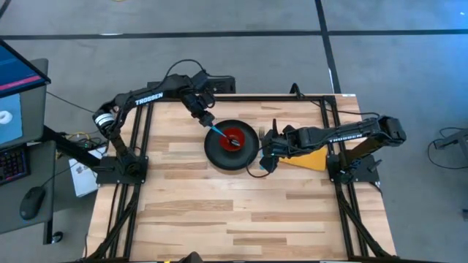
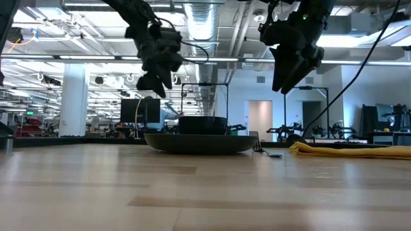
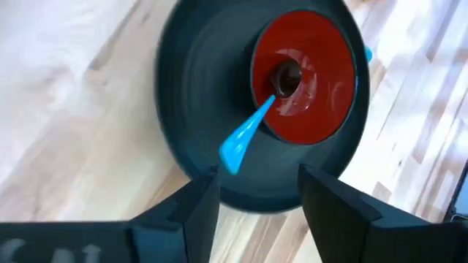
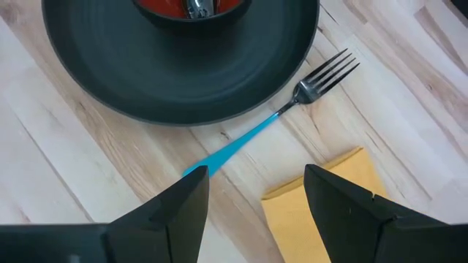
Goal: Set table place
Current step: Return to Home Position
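The round black plate [image 1: 219, 155] lies on the light-wood table [image 1: 219, 212]. The red bowl [image 1: 235, 137] stands on the plate. The spoon [image 3: 245, 135] rests in the bowl, its blue handle leaning over the rim. My left gripper [image 3: 256, 193] hangs open above the handle's free end and touches nothing. The fork [image 4: 292, 102] lies flat on the table beside the plate, next to the yellow napkin [image 1: 313, 158]. My right gripper [image 4: 256, 186] is open and raised over the fork's blue handle end. The low view shows both grippers [image 2: 151, 83] [image 2: 289, 80] well above the table.
The near half of the table [image 2: 192, 192] shows bare wood. The arm bases and the black frame posts [image 1: 121, 172] [image 1: 351, 172] stand at the left and right edges. A desk with a keyboard and mouse [image 1: 29, 201] sits off the table's left side.
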You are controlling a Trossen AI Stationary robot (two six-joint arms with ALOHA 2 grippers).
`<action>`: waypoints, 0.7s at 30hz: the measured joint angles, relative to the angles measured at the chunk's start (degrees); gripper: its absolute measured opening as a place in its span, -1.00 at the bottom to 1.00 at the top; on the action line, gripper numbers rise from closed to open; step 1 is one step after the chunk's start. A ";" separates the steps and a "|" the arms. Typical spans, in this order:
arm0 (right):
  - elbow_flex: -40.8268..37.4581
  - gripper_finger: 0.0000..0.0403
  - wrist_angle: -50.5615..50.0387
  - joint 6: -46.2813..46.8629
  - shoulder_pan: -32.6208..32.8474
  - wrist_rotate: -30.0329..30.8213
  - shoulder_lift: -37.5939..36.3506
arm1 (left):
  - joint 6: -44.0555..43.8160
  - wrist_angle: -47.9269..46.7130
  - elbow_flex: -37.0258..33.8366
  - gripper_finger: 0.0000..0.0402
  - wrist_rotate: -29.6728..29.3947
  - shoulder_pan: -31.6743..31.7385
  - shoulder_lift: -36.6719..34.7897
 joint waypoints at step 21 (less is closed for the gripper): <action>-3.44 0.24 3.89 -23.91 5.63 29.21 -15.25 | 7.11 31.48 -26.09 -0.10 -6.96 -3.14 -47.50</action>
